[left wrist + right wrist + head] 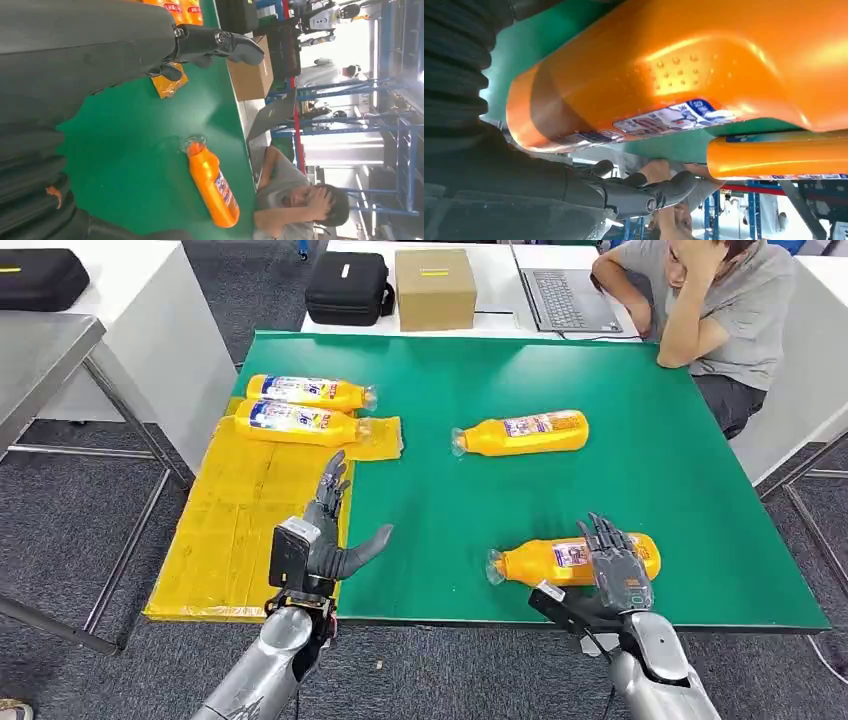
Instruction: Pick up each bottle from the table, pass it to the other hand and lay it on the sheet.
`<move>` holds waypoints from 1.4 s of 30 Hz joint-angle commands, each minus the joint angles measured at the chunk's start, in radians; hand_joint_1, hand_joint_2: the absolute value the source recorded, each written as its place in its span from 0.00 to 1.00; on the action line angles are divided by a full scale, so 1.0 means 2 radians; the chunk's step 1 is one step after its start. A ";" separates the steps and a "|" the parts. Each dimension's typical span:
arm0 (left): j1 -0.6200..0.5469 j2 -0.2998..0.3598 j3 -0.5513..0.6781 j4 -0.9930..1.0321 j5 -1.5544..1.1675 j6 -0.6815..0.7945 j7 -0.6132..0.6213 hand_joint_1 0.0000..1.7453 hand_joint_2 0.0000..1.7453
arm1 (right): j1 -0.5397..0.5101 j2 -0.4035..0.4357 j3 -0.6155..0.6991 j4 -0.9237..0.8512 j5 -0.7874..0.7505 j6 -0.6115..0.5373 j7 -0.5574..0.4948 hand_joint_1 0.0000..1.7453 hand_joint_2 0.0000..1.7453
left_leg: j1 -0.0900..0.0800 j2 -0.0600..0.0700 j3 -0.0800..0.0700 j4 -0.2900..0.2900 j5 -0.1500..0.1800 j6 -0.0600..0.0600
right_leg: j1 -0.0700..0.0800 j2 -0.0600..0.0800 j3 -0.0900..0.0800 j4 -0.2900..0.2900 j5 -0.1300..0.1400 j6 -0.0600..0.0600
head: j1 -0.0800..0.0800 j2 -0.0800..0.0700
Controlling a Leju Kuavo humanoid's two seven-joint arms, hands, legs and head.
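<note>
Beyond table (700,440): person (720,310), laptop (570,295), box (435,288).

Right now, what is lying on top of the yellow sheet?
Two orange bottles lie side by side at the far end of the yellow sheet. The left hand hovers over its right edge, covering a small part.

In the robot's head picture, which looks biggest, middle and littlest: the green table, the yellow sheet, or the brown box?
1. Green table: looks biggest.
2. Yellow sheet: middle.
3. Brown box: littlest, though it sits farthest from the camera, which makes it look smaller.
</note>
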 commanded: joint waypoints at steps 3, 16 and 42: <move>-0.014 0.005 -0.007 0.026 0.008 -0.025 0.010 0.00 1.00 | 0.057 -0.039 0.028 -0.067 0.096 0.042 0.078 0.00 1.00 | 0.000 -0.002 0.002 0.000 0.000 -0.001 | 0.000 -0.002 0.003 -0.001 -0.001 -0.001 | 0.000 0.000; -0.017 0.000 -0.011 0.031 0.012 -0.031 0.016 0.00 1.00 | 0.103 -0.046 0.038 -0.149 0.138 0.065 0.120 0.00 1.00 | 0.000 -0.003 0.001 0.000 0.000 0.000 | 0.000 -0.002 0.003 -0.001 -0.001 0.001 | 0.000 0.000; -0.025 -0.003 -0.035 0.038 0.006 -0.021 0.015 0.00 1.00 | 0.012 -0.039 0.000 0.012 0.161 -0.064 0.116 0.00 1.00 | 0.000 0.000 0.000 -0.001 0.000 0.000 | 0.000 0.000 0.002 -0.001 -0.001 0.000 | 0.000 0.000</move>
